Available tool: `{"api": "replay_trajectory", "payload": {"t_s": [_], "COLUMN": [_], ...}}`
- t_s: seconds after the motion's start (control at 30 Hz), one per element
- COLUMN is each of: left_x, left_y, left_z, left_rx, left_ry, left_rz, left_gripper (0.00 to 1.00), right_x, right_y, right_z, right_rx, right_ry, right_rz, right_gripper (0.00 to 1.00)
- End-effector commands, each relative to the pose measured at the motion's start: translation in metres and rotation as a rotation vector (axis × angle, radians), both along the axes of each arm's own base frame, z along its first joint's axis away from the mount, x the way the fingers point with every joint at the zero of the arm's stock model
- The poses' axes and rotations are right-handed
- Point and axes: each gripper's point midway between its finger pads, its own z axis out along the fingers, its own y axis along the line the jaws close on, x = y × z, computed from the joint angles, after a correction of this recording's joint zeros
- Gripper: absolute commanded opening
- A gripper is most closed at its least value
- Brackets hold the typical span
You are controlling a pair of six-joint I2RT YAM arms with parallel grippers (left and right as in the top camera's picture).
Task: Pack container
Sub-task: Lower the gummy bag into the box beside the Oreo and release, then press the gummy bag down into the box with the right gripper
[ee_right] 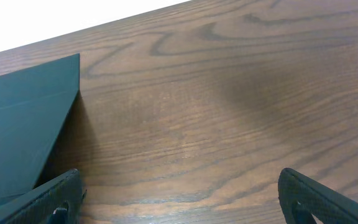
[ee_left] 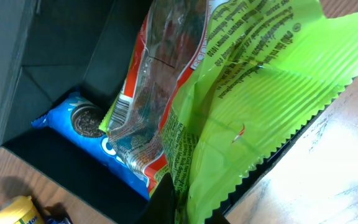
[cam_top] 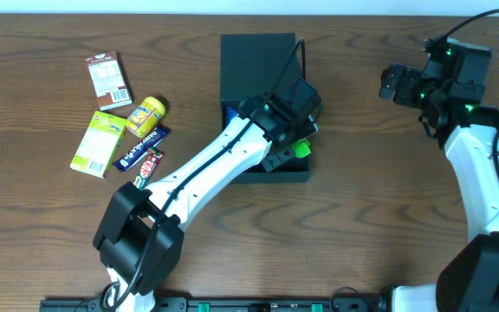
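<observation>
On the wooden worktop (cam_top: 362, 199) in front of me, the container (cam_top: 256, 62) sits near the middle. Its lid is swung open toward the far edge and the box part is closer to the rig. My left arm reaches diagonally across from the near left side and covers most of the box opening. The left end effector (cam_top: 300, 146) hangs over the container's near right corner, directly above the cavity. It is clamped on a green packet (ee_left: 260, 93), whose crimped end sticks out past the box rim in the wrist view. The right end effector (cam_top: 397, 84) is well off to the right of the container, near the far edge. Its fingers (ee_right: 316, 199) are spread wide over bare wood with nothing between them, and the lid's corner shows at the left of that wrist view.

Inside the container, the clear-and-orange part of the green packet shows. A blue cookie packet (ee_left: 86, 127) lies along the bottom against the dark wall.

Left of the container, well apart from it, loose snacks lie in a cluster. There is a pale green packet (cam_top: 99, 143), a brown carton (cam_top: 108, 80), a dark blue bar (cam_top: 142, 147), a yellow packet (cam_top: 145, 116) and a small red bar (cam_top: 150, 165).
</observation>
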Motion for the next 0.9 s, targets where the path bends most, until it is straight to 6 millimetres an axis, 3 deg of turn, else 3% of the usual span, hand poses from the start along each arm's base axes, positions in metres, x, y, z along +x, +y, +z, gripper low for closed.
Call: {"api": "replay_trajectory", "payload": {"t_s": [0.0,0.07,0.1,0.3,0.33,0.37,0.4,0.43,0.47,0.5,0.53,0.73,0.83,0.87], "left_x": [0.000,0.001,0.002,0.009,0.009,0.011,0.016,0.022,0.028,0.035,0.045,0.091,0.108,0.111], "left_y": [-0.003,-0.002,-0.002,0.004,0.003,0.004,0.007,0.012,0.017,0.023,0.031,0.073,0.097,0.103], "left_z": [0.012,0.012,0.012,0.016,0.018,0.021,0.024,0.029,0.033,0.037,0.043,0.070,0.073,0.073], "left_rx": [-0.026,-0.028,-0.028,0.002,-0.002,-0.003,0.000,0.002,0.002,-0.007,-0.038,-0.312,-0.415,-0.433], "left_ry": [-0.017,-0.020,-0.022,-0.064,-0.068,-0.077,-0.094,-0.121,-0.140,-0.158,-0.172,-0.165,-0.120,-0.113], "left_rz": [-0.019,-0.015,-0.014,0.001,0.002,0.006,0.025,0.073,0.115,0.163,0.235,0.563,0.637,0.650], "left_gripper": [0.22,0.77,0.95,1.00,0.88,0.66,0.29,0.06,0.06,0.06,0.06,0.06,0.06,0.06], "right_x": [0.000,0.001,0.001,0.000,0.000,0.000,0.000,-0.001,-0.002,-0.003,-0.005,-0.027,-0.055,-0.062], "right_y": [0.000,0.002,0.003,0.003,0.004,0.007,0.009,0.013,0.017,0.023,0.033,0.115,0.177,0.186], "right_z": [0.015,0.016,0.016,0.015,0.015,0.015,0.015,0.015,0.014,0.013,0.012,-0.002,-0.015,-0.021], "right_rx": [-0.007,0.001,0.007,0.017,0.021,0.030,0.039,0.049,0.054,0.058,0.068,0.032,-0.032,-0.053], "right_ry": [-0.033,-0.035,-0.035,-0.034,-0.032,-0.032,-0.031,-0.028,-0.025,-0.021,-0.012,0.067,0.124,0.153], "right_rz": [0.013,0.022,0.022,0.018,0.022,0.031,0.042,0.056,0.070,0.099,0.136,0.387,0.586,0.603], "right_gripper": [0.99,0.99,0.99,0.99,0.99,0.99,0.90,0.68,0.50,0.11,0.02,0.02,0.01,0.01]}}
